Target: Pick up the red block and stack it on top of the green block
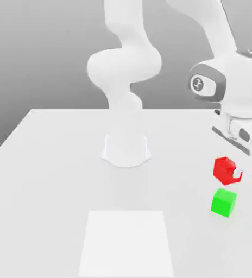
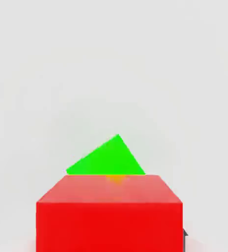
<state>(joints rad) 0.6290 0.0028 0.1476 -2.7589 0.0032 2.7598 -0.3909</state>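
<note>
While the red block (image 1: pixel 224 169) hangs clear of the white table (image 1: pixel 52 179) at the exterior view's right, you see the gripper (image 1: pixel 232 175) clamped shut on it. Just below it, apart, the green block (image 1: pixel 224 202) rests on the table. From the hand view, your red block (image 2: pixel 109 212) overlaps part of the green block (image 2: pixel 107 158).
</note>
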